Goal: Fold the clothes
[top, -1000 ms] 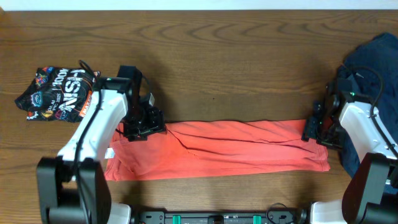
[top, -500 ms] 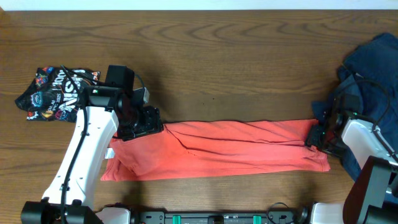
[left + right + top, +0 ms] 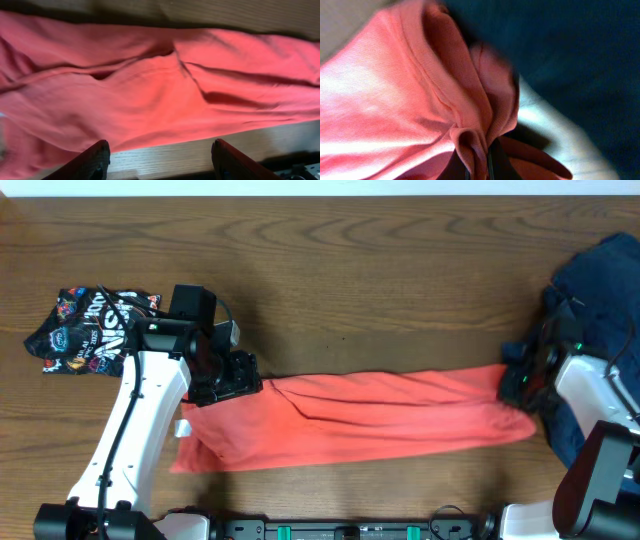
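At the near edge of the wooden table (image 3: 380, 270), the left arm is seen rising from its base and angled inward, with the left gripper (image 3: 228, 380) held over the far left corner of the coral-red T-shirt (image 3: 380, 415). The shirt is spread as a long, creased band across the near middle of the table, between the two grippers. In the left wrist view the fingers are shown well apart, with red cloth and a strip of bare wood framed between them. Nothing is clamped (whether the tips touch the fabric cannot be told). On the right, the arm is bent in from the near corner, and the right gripper (image 3: 515, 385) is placed at the shirt's right end. Its jaws are closed on a bunched fold of the cloth, as shown in the right wrist view. Just beyond it, a dark navy garment (image 3: 600, 275) is heaped at the table's right edge. At far left, a black bundle (image 3: 90, 330) with lettering is seen behind the left arm, apart from the shirt.
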Tool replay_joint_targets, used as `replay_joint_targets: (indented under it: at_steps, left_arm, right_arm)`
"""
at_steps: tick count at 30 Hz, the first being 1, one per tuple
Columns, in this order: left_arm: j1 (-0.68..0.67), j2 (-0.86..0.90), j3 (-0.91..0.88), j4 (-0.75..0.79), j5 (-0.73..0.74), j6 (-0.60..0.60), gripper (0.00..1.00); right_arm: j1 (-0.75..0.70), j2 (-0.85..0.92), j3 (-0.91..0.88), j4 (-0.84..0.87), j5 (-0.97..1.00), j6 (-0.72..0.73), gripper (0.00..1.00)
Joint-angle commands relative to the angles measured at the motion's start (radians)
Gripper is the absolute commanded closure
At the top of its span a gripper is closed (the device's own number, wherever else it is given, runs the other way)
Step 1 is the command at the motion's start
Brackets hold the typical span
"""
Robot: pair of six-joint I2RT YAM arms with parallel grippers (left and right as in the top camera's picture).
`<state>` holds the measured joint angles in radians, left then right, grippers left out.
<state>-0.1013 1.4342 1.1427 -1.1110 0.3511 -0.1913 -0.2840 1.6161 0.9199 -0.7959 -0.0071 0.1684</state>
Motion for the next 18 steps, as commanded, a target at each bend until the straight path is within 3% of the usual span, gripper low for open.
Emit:
replay_joint_targets:
  at_steps: [1,5,7,9,18]
  left_arm:
    - [0.0,-0.007,0.0,0.002,-0.013,-0.013,0.33]
    - [0.0,-0.007,0.0,0.003,-0.018,-0.013,0.33]
    - [0.0,-0.007,0.0,0.003,-0.035,-0.013,0.22]
    - [0.0,-0.007,0.0,0.002,-0.049,-0.013,0.2]
    - [0.0,-0.007,0.0,0.002,-0.05,-0.013,0.18]
  right_arm:
    - [-0.01,-0.006,0.145,-0.04,0.078,0.017,0.99]
    - [-0.008,-0.006,0.25,-0.141,0.078,-0.019,0.99]
    - [0.006,-0.006,0.279,-0.189,0.039,-0.04,0.99]
    - [0.032,-0.006,0.29,-0.228,-0.016,-0.068,0.99]
    - [0.313,-0.006,0.29,-0.279,-0.133,-0.009,0.99]
